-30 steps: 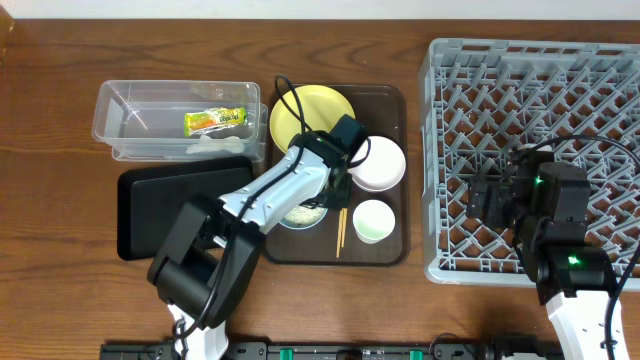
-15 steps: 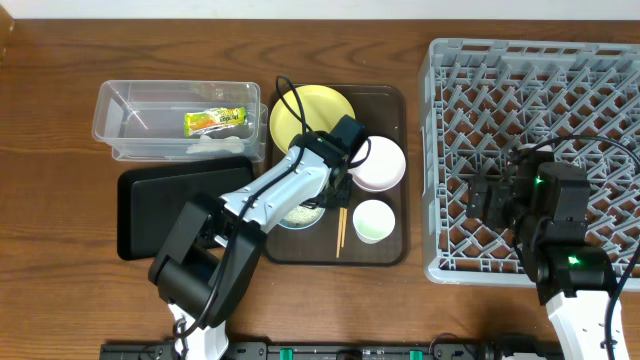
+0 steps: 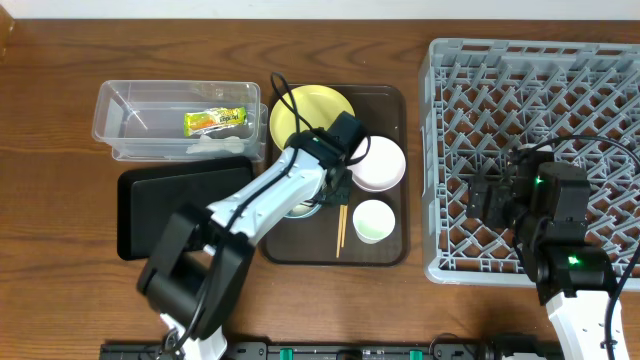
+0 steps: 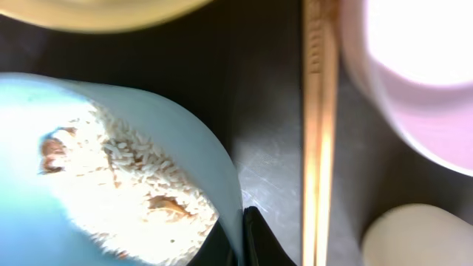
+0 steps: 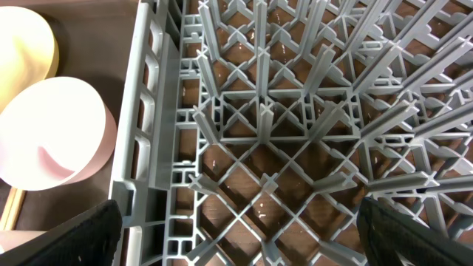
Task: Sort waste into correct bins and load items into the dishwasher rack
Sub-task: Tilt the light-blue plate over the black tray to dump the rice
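The left jaws had closed onto the rim of the round light blue bowl (image 4: 166,137); the right jaws stood wide open, empty

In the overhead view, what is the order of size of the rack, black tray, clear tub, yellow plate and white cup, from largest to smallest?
1. rack
2. black tray and clear tub: they look about alike, so I do not rank them
3. yellow plate, partly hidden
4. white cup
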Motion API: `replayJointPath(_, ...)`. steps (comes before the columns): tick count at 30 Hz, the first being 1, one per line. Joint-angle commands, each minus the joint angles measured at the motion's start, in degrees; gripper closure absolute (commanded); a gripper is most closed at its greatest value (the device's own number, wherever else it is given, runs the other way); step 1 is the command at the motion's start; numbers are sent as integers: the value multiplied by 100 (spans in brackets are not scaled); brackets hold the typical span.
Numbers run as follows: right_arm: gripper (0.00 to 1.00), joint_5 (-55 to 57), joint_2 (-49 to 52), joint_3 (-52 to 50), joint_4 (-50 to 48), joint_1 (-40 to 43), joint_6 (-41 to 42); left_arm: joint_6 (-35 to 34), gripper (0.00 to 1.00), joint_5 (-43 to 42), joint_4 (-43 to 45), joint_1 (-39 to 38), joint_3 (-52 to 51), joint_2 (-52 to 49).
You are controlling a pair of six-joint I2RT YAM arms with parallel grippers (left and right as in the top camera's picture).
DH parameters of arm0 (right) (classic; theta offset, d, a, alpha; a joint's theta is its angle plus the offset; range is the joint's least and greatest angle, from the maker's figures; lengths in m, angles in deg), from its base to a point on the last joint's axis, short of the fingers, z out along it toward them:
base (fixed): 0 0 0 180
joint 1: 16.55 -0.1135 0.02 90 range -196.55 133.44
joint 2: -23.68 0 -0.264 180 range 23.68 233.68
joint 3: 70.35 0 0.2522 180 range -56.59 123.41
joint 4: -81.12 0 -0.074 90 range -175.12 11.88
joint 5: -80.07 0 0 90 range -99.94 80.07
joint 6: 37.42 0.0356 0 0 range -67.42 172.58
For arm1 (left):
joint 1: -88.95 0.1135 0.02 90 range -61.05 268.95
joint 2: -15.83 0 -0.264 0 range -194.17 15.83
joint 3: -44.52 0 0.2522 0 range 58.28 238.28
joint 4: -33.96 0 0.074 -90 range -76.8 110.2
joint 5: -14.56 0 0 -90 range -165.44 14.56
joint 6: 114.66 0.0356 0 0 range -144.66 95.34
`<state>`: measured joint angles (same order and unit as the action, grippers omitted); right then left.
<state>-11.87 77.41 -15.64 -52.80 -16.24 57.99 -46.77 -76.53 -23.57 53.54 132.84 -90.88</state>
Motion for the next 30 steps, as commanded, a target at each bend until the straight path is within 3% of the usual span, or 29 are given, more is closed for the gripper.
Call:
replayJointPath(1,1,-4,-4,122,11,46,33,42,94,11,-125,11,-7,625)
replayJointPath(7,1,-4,-4,122,11,46,33,39,94,7,-490,267,-9,1519)
replayJointPath(13,1,-4,-4,122,11,48,33,-72,94,-201,-1056,1115,-11,2015)
replayJointPath(20,1,-4,-4,122,17,46,33,634,94,-1788,-962,2586,-363,2013)
replayJointPath(30,1,-4,-4,122,11,46,33,2151,94,-4868,-590,4782,-1405,1965)
